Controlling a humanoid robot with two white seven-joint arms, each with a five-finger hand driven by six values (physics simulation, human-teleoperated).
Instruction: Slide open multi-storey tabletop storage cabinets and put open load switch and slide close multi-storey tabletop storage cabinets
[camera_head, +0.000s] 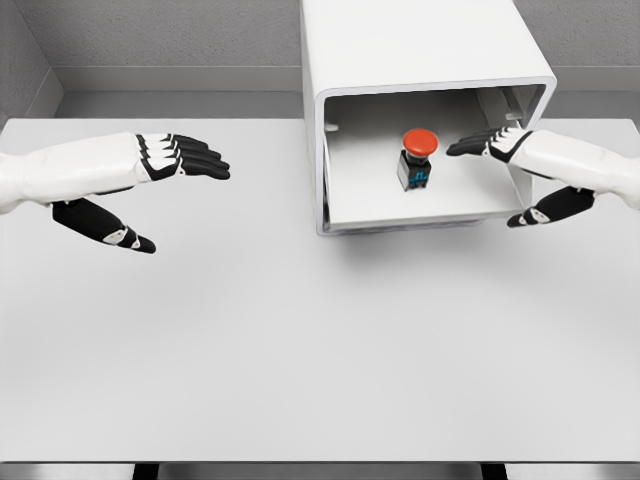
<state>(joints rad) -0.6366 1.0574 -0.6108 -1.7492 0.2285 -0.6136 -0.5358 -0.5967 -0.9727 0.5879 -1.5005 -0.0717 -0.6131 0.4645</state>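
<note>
A white storage cabinet (420, 40) stands at the back of the table, right of centre, with its drawer (420, 205) slid out toward me. Inside the drawer the load switch (416, 160) stands upright, a red mushroom button on a dark blue-black body. My right hand (500, 175) comes in from the right with fingers stretched out flat, fingertips just inside the drawer's right side, a little right of the switch and apart from it, thumb below near the drawer's front corner. My left hand (165, 195) hovers open over the table at the left, far from the cabinet.
The white table (300, 350) spreads wide in front of the cabinet, its front edge near the bottom of the view. A grey wall runs behind the table and cabinet.
</note>
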